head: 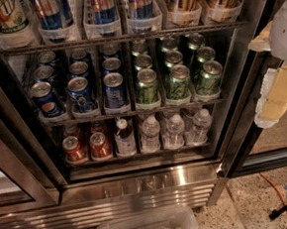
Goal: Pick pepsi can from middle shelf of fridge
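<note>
The fridge stands open in front of me, with a stainless-steel base. Its middle shelf is a dark wire rack with clear lane trays. Three lanes of short blue pepsi cans fill its left half; the front-left pepsi can shows the round logo. Green cans fill the right half. My gripper, a pale white and yellow shape, hangs at the right edge of the view, outside the fridge and to the right of the green cans, well apart from the blue cans.
The rack above holds tall slim cans. The rack below holds red cans and water bottles. Black-edged glass doors stand at both sides. A clear plastic bin sits on the floor in front. An orange cable lies at right.
</note>
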Controlling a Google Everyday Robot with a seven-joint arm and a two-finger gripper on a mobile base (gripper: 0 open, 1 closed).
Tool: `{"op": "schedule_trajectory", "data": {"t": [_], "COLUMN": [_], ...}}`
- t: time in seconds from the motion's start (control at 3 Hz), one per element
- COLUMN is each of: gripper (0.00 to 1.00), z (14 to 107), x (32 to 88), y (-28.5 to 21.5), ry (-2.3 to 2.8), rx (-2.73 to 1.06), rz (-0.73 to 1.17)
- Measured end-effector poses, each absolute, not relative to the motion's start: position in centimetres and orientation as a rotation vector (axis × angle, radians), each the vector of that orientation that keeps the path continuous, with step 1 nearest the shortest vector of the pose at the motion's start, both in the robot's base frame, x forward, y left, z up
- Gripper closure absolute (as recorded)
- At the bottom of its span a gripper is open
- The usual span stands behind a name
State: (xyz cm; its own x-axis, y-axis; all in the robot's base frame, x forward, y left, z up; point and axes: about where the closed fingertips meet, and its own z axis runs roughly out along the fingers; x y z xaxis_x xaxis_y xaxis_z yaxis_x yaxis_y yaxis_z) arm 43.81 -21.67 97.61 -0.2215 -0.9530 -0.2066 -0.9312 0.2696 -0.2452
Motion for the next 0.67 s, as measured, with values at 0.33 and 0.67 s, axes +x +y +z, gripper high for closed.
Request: {"op": "schedule_trajectory", "data": {"t": [0.33, 0.67], "gripper": [0.00, 0.00], "z": [97.61, 98.08], "x": [43.81, 43.73], "y": [-21.66, -20.94], "ry": [2.232, 2.206], "rx": [-1.725, -1.740], "rz": [-0.098, -0.098]}}
